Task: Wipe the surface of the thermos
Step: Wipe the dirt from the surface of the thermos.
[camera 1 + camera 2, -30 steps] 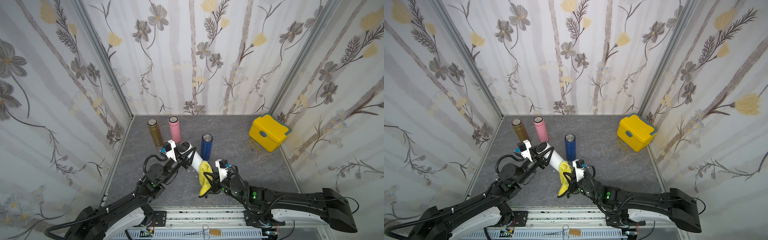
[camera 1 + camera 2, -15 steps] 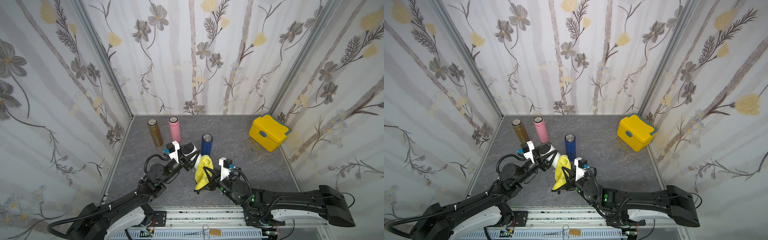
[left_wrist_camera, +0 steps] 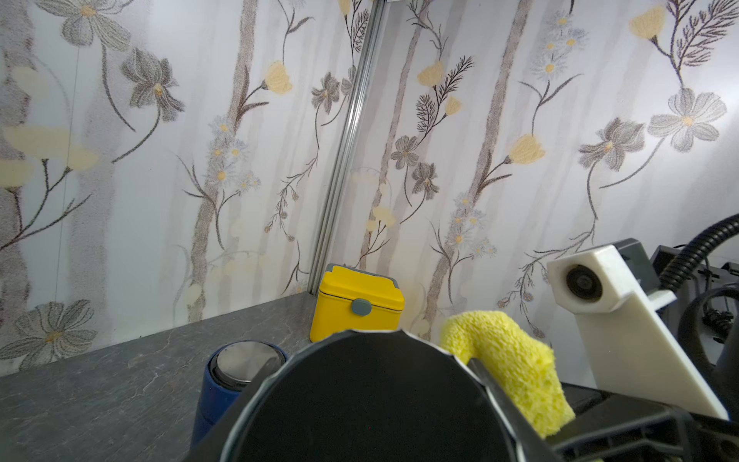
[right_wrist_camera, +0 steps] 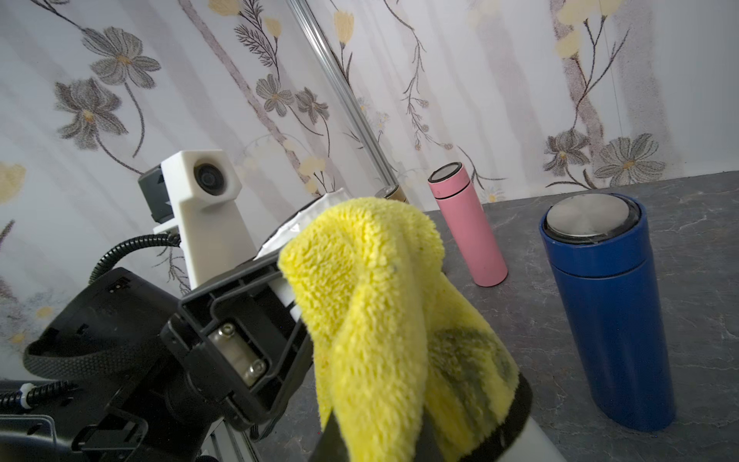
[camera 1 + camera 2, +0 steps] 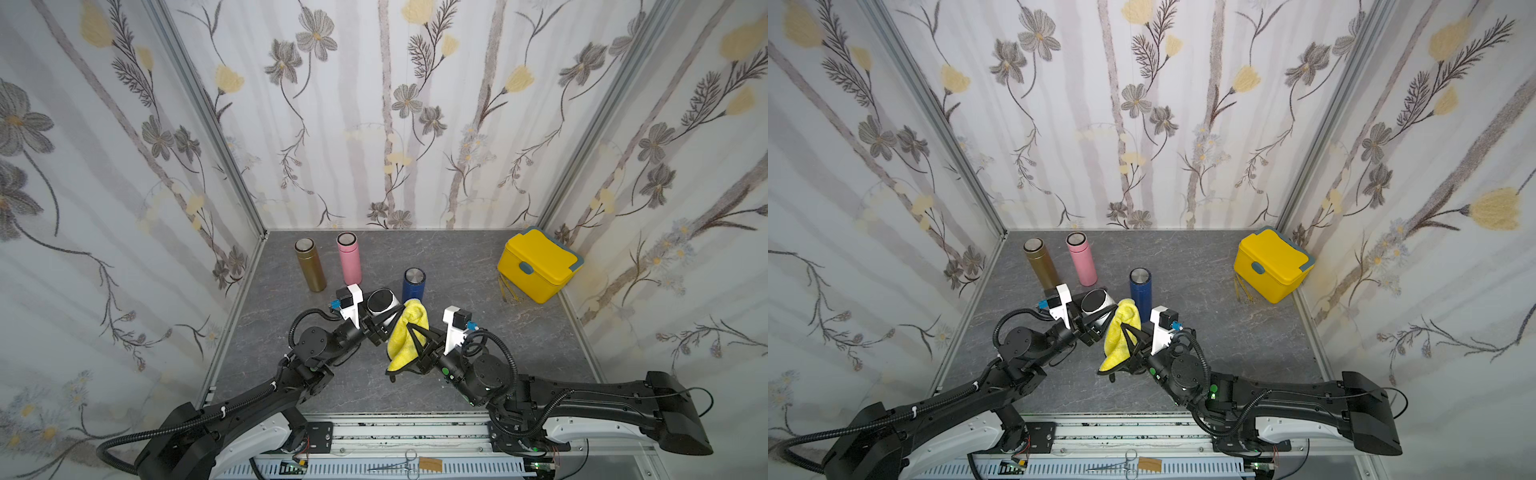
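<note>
Left gripper (image 5: 376, 322) clenched on white thermos (image 5: 384, 301), lifted; right gripper (image 5: 415, 345) clamps yellow cloth (image 5: 407, 332) against it. Risk: hard push twists thermos loose (blue thermos (image 5: 413, 284) close behind, could topple).

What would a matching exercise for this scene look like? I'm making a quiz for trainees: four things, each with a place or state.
Things:
1. white thermos
2. yellow cloth
3. blue thermos
4. yellow box

Places or states:
A. standing upright, untouched
B. held tilted by the left gripper
C. near the right wall
D. pinched by the right gripper

Pairs: 1-B, 2-D, 3-A, 4-C
</note>
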